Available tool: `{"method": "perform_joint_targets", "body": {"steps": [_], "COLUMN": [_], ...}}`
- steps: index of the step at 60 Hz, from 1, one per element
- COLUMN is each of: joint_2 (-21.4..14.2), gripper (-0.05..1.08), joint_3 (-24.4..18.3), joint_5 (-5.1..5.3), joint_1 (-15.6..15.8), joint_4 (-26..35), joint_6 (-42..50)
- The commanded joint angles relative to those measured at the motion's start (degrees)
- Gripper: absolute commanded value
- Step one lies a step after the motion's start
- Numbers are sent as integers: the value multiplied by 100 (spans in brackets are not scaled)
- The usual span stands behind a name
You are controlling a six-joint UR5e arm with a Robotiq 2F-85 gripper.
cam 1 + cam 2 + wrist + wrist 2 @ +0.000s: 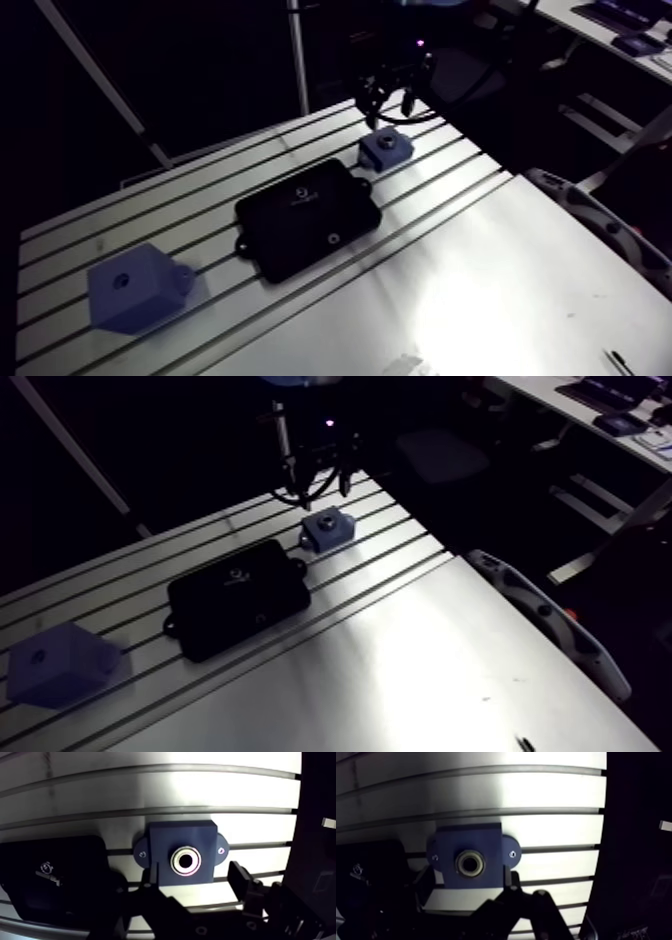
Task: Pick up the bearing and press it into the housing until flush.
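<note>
On the slotted surface (480, 290), a blue block (135, 290) stands at far left. A flat black case (308, 218) lies in the middle, and just beside its right end sits a small blue holder (385, 148). The bearing (186, 860), a silvery ring, is seated on the holder. The jaws hang above the holder, spread wide and holding nothing.

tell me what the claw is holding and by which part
Nothing is held. The claw is open over the small blue holder, and the bearing sits on the holder, not in its grip.
</note>
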Motion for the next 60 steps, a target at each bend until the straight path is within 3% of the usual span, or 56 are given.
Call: {"method": "perform_joint_targets", "body": {"steps": [1, 22, 60], "joint_2": [-78, -55, 8], "gripper": [97, 106, 108], "joint_3": [24, 25, 147], "joint_5": [3, 3, -33], "joint_1": [-8, 1, 1], "joint_4": [19, 60, 19], "joint_6": [0, 9, 17]}}
